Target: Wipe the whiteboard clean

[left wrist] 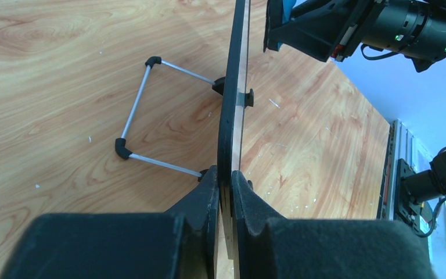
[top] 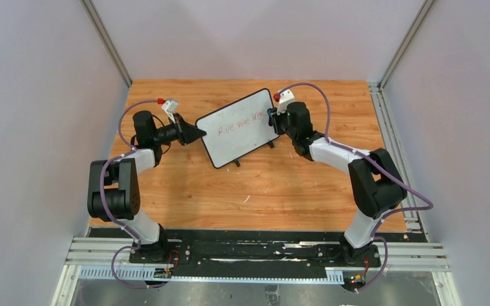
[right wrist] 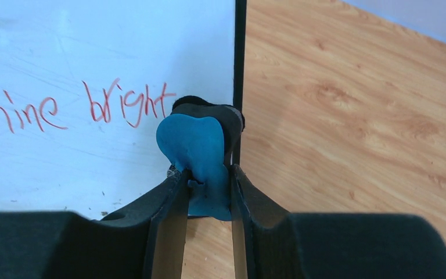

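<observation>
The whiteboard stands tilted on the wooden table, with red writing "shine bright" on its white face. My left gripper is shut on the board's left edge; in the left wrist view the board shows edge-on between the fingers. My right gripper is shut on the blue-and-black eraser and holds it just off the board's face near the right edge, just right of the word "bright". The eraser's black pad faces the board by the black frame, with a gap between them.
A wire stand props the board from behind, with black feet on the wooden table. Grey walls enclose the table on three sides. Metal rails run along the near edge.
</observation>
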